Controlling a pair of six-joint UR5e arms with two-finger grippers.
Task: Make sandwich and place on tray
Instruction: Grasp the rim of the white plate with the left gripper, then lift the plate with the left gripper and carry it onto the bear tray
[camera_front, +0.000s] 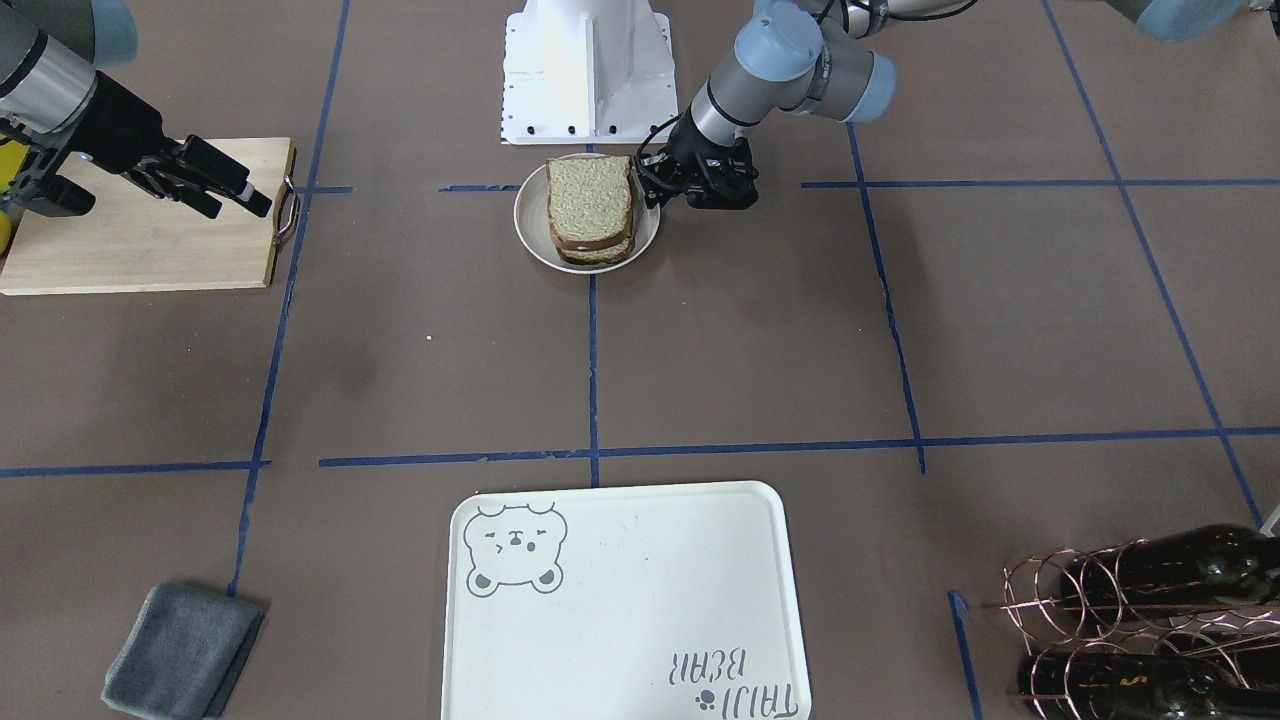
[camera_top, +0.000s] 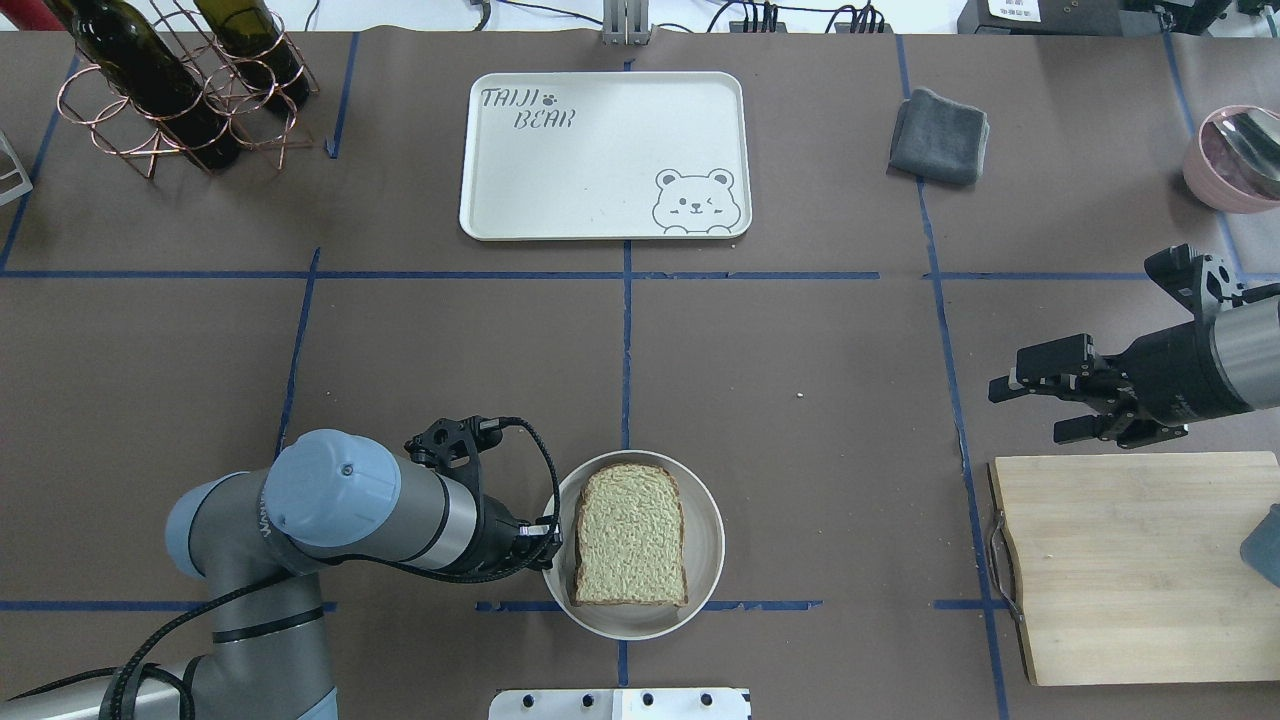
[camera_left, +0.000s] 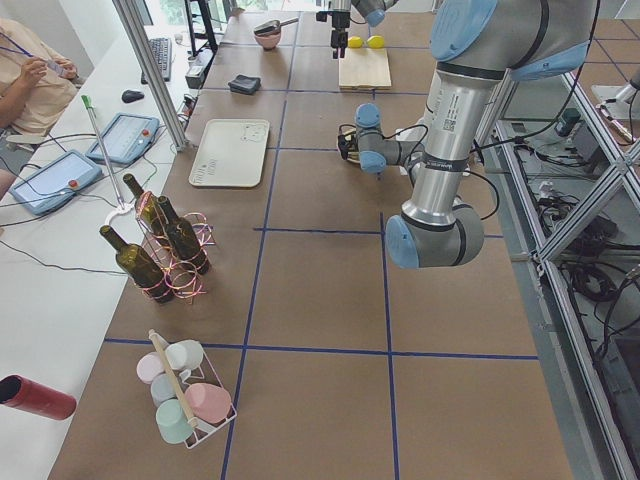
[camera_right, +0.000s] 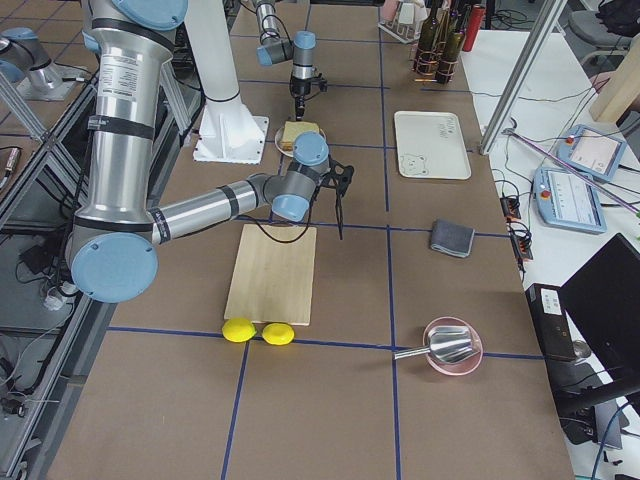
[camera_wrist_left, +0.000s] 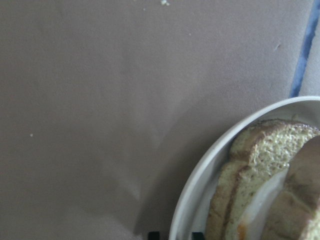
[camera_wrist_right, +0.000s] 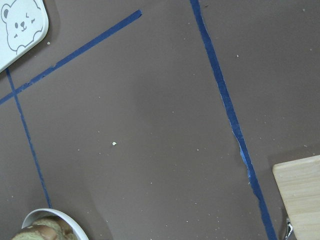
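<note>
Overhead exterior, sandwich (camera_top: 630, 535) on plate (camera_top: 705, 560), tray (camera_top: 600, 180) bare

— What sort of place am I driving in?

— A robotics lab, from what I see: a brown-covered table (camera_top: 800, 340) gridded with blue tape (camera_top: 627, 350), aluminium framing (camera_left: 150, 75) along its edge, teach pendants (camera_left: 125, 137) and cables beside a seated operator (camera_left: 30, 85).

A brown tabletop (camera_top: 800, 350) marked into squares by blue tape lines (camera_top: 627, 340) fills the scene under even, bright light. Along its far side runs a white bench (camera_left: 60, 250), and metal frame posts (camera_left: 150, 70) rise beside it.
</note>
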